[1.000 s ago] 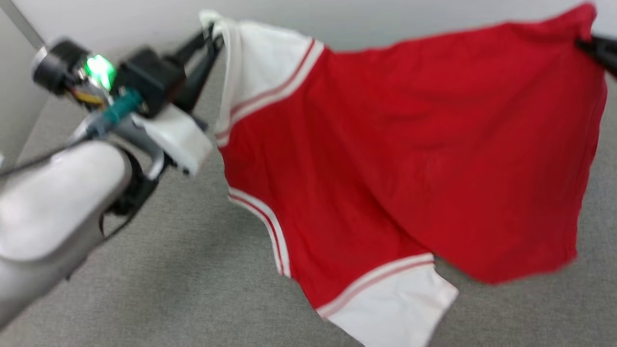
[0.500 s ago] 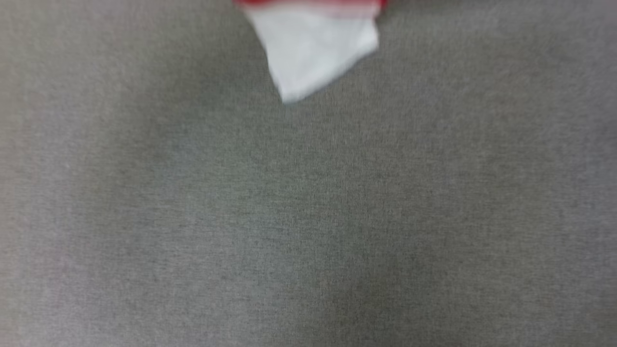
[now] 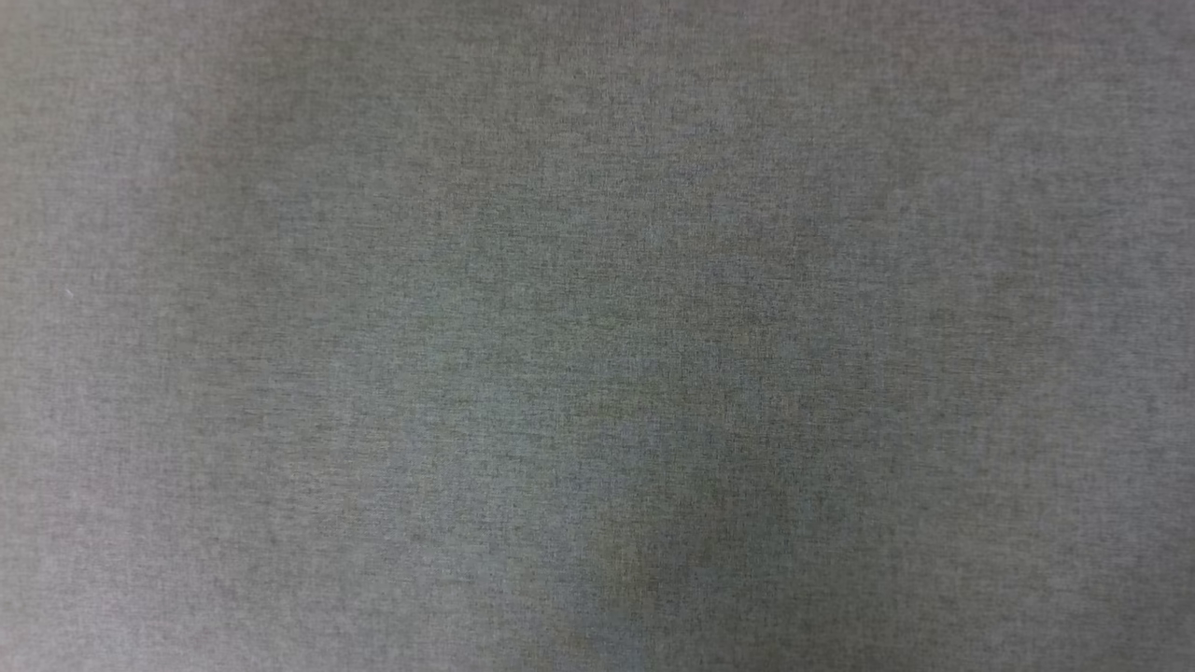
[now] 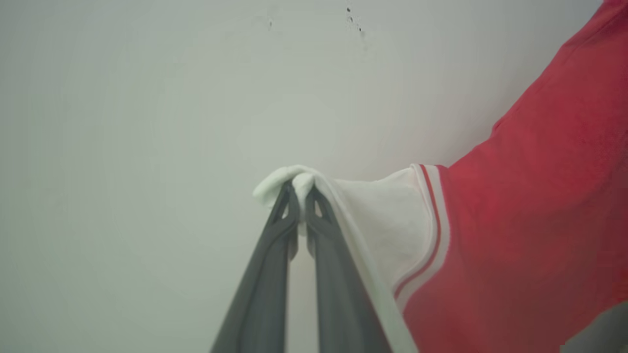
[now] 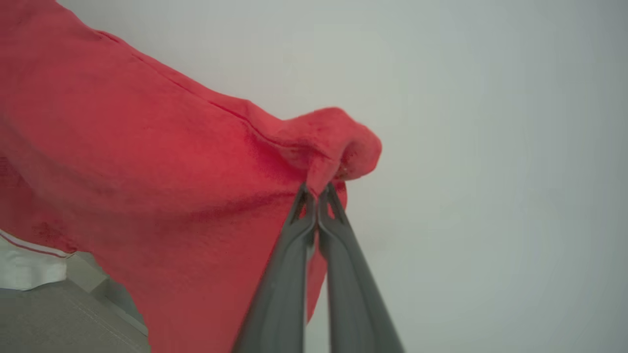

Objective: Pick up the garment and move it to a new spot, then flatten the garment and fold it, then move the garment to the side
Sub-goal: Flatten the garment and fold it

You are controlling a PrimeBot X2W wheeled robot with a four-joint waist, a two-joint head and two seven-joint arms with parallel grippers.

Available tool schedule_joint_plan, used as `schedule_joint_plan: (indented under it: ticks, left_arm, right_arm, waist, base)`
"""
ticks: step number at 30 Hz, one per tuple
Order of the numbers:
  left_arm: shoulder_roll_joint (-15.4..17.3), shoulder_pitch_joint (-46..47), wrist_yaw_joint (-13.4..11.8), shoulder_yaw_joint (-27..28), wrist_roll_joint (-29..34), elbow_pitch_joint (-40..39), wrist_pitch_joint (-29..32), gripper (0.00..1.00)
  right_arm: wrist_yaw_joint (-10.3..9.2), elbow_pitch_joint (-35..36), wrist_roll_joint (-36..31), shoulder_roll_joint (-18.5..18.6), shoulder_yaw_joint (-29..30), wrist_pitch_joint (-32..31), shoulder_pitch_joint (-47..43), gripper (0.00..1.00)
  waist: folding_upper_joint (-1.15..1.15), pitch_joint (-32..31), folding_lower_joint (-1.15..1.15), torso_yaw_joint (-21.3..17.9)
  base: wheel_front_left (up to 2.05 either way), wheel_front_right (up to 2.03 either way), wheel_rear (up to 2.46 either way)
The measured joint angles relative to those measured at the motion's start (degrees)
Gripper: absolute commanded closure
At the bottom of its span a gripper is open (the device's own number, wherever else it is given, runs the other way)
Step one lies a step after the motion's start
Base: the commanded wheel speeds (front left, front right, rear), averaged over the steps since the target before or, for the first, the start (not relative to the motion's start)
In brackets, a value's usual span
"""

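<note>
Garment (image 4: 515, 220) held up at two corners
Left pincer (image 4: 300, 189) closed on its white sleeve tip; right pincer (image 5: 318, 189) closed on a bunched red edge.

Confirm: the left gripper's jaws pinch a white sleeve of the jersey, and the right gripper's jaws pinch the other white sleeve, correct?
No. The right gripper has its jaws shut on a red corner of the jersey, not a white sleeve; the right wrist view shows it. The left gripper does pinch the white sleeve.
</note>
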State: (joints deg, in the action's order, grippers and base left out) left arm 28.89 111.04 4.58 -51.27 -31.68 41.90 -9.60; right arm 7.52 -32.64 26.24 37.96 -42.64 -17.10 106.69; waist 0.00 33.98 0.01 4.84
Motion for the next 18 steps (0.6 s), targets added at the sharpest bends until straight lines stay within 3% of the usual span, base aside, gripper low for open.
schedule_joint_plan:
  ticks: [9,18]
  left_arm:
    - [-1.2,-11.7,1.8,-3.2,-1.7,4.6,-4.0,1.00]
    - [0.0,-33.5,1.7,-5.8,-3.4,-0.4,-5.3,1.00]
  right_arm:
    - [0.00,-2.6,5.4,0.5,-9.7,6.9,-9.3,1.00]
    - [0.00,2.6,10.5,4.2,-15.5,12.7,-27.3,1.00]
  waist:
    - [0.00,-0.6,0.00,0.6]
    - [0.00,-6.5,-0.01,0.8]
  base:
    - [0.00,0.00,0.00]
    - [0.00,0.00,0.00]
